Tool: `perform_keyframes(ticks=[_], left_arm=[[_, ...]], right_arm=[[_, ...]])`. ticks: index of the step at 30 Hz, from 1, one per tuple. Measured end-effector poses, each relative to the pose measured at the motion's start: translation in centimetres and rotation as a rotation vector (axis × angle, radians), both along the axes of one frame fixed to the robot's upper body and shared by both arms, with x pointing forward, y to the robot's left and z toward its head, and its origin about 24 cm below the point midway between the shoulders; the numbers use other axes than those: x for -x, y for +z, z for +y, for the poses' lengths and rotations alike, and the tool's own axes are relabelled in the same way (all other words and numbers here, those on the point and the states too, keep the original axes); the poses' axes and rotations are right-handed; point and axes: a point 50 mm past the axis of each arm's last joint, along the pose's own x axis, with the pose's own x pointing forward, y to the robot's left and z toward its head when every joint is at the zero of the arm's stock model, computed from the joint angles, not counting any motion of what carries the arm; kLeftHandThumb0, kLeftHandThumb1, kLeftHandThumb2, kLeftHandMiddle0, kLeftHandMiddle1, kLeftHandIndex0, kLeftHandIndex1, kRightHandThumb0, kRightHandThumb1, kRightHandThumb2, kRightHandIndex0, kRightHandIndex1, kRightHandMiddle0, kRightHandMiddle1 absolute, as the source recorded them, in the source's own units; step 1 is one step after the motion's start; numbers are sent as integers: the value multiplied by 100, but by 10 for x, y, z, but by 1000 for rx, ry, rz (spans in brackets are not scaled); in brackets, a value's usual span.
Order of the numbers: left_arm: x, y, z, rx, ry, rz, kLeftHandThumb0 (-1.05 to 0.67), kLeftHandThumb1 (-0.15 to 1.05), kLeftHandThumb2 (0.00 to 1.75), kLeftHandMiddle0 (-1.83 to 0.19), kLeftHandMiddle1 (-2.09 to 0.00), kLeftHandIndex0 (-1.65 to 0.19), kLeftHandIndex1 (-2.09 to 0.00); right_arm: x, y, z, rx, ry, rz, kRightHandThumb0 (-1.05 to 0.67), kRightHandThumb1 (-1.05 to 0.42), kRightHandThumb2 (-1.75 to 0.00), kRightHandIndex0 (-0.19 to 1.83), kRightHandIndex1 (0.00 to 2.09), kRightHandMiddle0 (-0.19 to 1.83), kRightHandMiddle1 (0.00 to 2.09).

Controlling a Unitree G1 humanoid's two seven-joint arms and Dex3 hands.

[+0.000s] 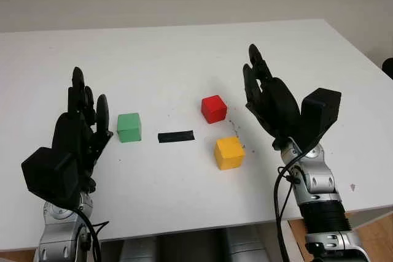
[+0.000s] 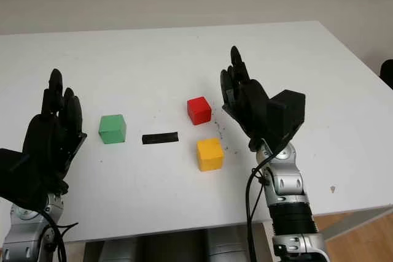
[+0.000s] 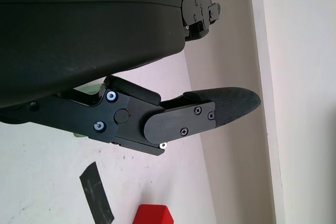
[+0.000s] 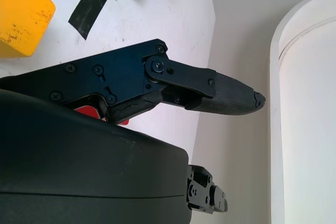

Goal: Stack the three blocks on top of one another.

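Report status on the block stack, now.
Left hand open beside green block. Right hand open beside red block. Yellow block apart. Nothing stacked.

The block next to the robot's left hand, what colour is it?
Green. The block beside the open left hand shows best in the left eye view.

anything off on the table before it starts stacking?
Mostly fine: green block, red block and yellow block sit apart, unstacked. Oddities: a black tape strip between them and dark specks by the red and yellow blocks. Left hand and right hand are open.
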Motion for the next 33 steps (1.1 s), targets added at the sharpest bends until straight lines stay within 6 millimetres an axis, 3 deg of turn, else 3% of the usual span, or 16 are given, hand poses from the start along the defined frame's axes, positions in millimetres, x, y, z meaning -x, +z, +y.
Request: perform_keyframes(ticks=[11,15,19,23,27,33], left_arm=[[1,-3,-4,1,-7,11,-70,105,61,15,-5,14,-5],[-1,-2,-6,-6,-11,8,-71,105,61,15,-5,14,-5],[-2,-2,-6,-1,-13,5,-71,105,60,16,-5,15,-5],[-2,-2,-7,11,-12,3,-70,105,60,16,-5,15,-5],[-2,-2,-7,11,-10,2,-70,105,61,16,-5,15,-5],[-1,-3,-8,18,0,3,-70,105,60,15,-6,15,-5]], right_arm=[[0,-1,0,11,25,6,-72,-105,-63,-19,0,-19,0],[-6,8,-6,57,9,-4,-71,-105,-45,-19,0,-19,0],[-18,24,-13,102,-24,-61,-67,-102,-13,-5,7,-6,8],[-35,44,-22,231,-23,-109,-60,-97,-6,2,11,-3,9],[-52,60,-24,468,40,-168,-60,-92,-3,8,13,-4,8],[-69,63,-19,734,101,-180,-62,-86,-3,13,14,12,14]])
